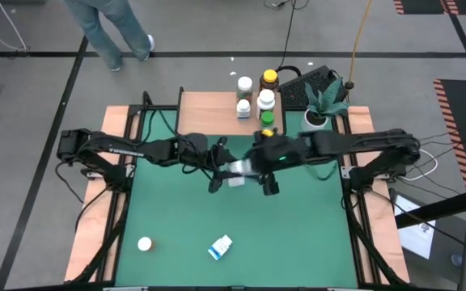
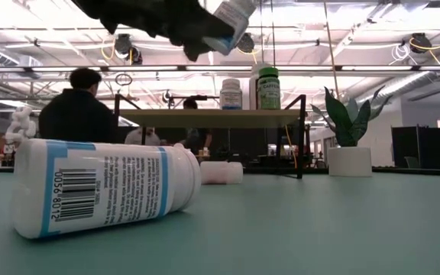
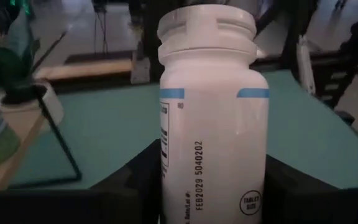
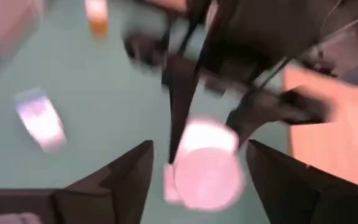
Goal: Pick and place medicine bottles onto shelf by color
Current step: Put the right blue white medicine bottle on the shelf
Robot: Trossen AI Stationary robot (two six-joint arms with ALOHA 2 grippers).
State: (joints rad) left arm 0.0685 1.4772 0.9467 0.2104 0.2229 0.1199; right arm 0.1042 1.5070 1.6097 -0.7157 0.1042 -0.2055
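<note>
A white medicine bottle with a blue-edged label (image 1: 237, 171) hangs over the middle of the green table between my two grippers. My left gripper (image 1: 225, 168) comes from the left and is shut on it; the bottle (image 3: 213, 118) fills the left wrist view. My right gripper (image 1: 260, 175) stands open at the bottle's other end, its fingers on either side of the round end (image 4: 207, 165) with gaps. The shelf (image 1: 213, 113) stands at the far edge with several bottles (image 1: 266, 99) upright on it. Two bottles (image 1: 220, 247), (image 1: 145, 243) one lying and one upright, are on the table near the front. My left gripper pinches the bottle's body near its bottom end (image 3: 173, 186) between its two fingers. The fingers come about level from the table's left and lie along the bottle, whose cap (image 3: 207, 31) points away from them. The bottle is lifted clear of the table, slightly tilted (image 2: 235, 17).
A white plant pot (image 1: 318, 117) stands beside the shelf at the far right. In the low view the lying blue-labelled bottle (image 2: 101, 187) is close, a small white one (image 2: 221, 172) farther off. A person (image 1: 112, 32) walks beyond the far edge. Wooden rails (image 1: 95, 234) line both sides.
</note>
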